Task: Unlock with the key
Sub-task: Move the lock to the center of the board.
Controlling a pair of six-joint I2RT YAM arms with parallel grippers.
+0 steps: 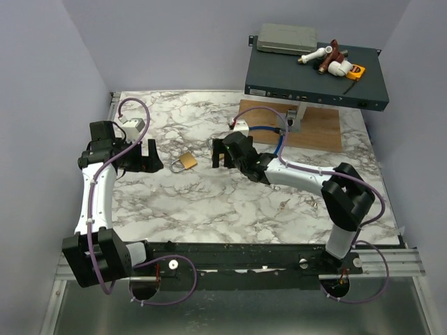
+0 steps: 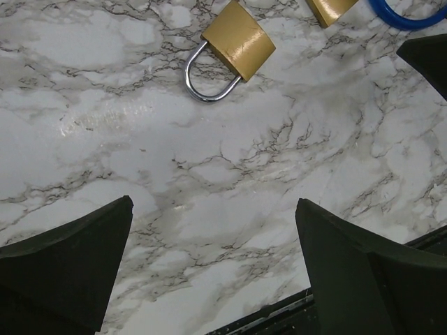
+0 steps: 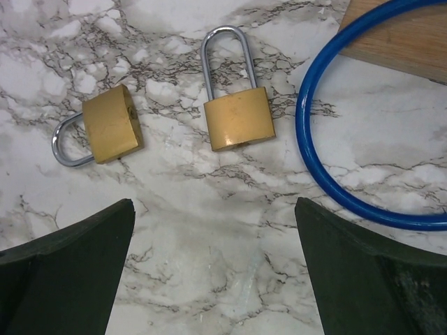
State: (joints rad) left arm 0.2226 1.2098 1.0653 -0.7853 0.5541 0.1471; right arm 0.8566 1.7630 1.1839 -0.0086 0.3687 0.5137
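No slim silvery key shows in any view. A brass padlock with a silver shackle lies on the marble table between my two grippers. It also shows in the left wrist view and in the right wrist view. A second brass padlock lies beside it, its corner at the top edge of the left wrist view. My left gripper is open and empty above bare marble, left of the padlock. My right gripper is open and empty, just short of both padlocks.
A blue cable loop lies right of the second padlock, partly on a wooden board. A dark flat equipment box with a grey case and pipe fittings on it stands at the back right. Walls enclose the table.
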